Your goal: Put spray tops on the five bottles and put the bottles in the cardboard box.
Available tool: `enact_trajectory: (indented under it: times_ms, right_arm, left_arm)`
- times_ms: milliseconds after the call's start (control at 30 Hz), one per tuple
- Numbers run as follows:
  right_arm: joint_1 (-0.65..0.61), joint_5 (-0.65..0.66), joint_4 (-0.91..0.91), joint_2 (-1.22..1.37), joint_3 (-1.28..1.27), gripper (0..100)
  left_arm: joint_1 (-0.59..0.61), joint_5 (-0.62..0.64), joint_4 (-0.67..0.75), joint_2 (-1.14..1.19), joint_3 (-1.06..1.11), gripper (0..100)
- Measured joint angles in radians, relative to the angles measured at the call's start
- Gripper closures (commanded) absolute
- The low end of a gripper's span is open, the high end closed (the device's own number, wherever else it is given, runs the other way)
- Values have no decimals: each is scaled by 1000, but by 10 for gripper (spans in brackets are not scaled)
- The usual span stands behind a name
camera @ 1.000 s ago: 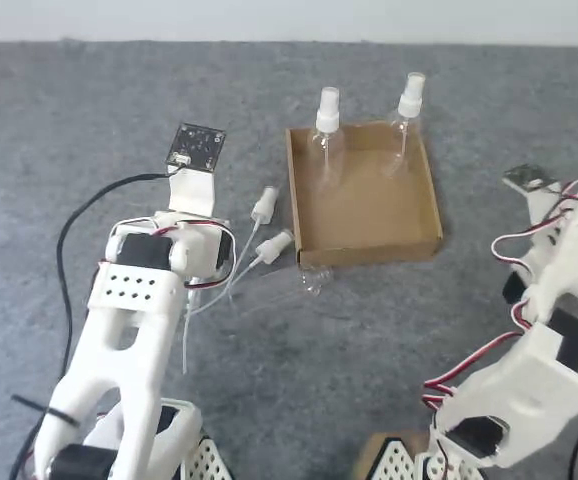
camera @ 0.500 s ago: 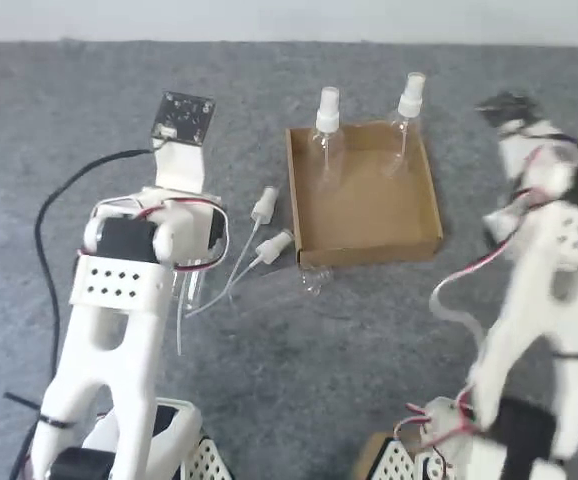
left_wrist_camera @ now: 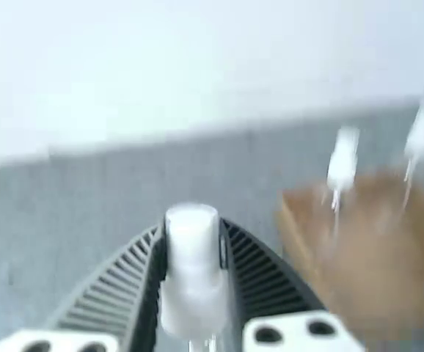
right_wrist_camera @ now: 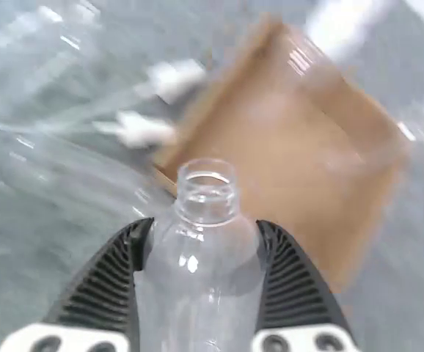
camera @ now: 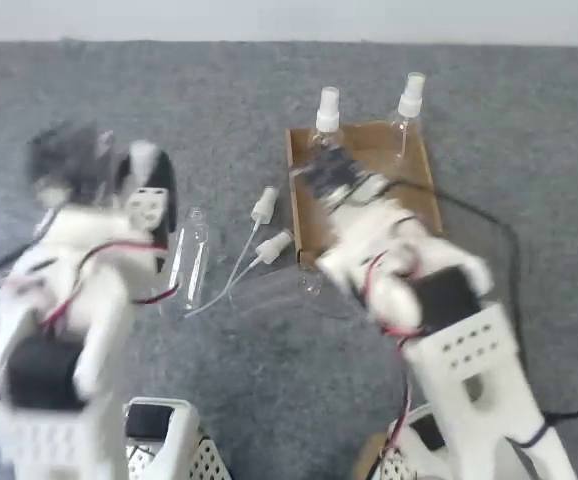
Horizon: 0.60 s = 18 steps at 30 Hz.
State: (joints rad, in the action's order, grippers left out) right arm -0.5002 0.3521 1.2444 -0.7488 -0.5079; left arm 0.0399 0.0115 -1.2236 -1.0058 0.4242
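The right tool (right_wrist_camera: pixel 205 238) clamps an uncapped clear bottle (right_wrist_camera: pixel 206 192) by its shoulders, neck toward the cardboard box (right_wrist_camera: pixel 300 147). Two white shapes, probably spray tops (right_wrist_camera: pixel 144 130), lie on the grey table (right_wrist_camera: pixel 28 235) beside the box.

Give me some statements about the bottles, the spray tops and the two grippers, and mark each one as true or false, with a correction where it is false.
1. The left gripper is shut on a spray top. True.
2. The held bottle in the right gripper has a top on it. False: its neck is open, with no top.
3. Two capped bottles stand in the box. True.
4. No loose tops lie on the table. False: two loose tops lie on it beside the box.
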Motion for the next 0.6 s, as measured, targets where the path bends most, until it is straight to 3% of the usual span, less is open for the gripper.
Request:
enact_trajectory:
  times_ms: [300, 600]
  right_arm:
    - [-301, -91, -420, -20, -321, 990]
    - [-413, -104, -543, -20, -420, 991]
  left_arm:
    - [-3, 101, 0, -81, -218, 988]
    - [-15, 226, 98, -81, -144, 988]
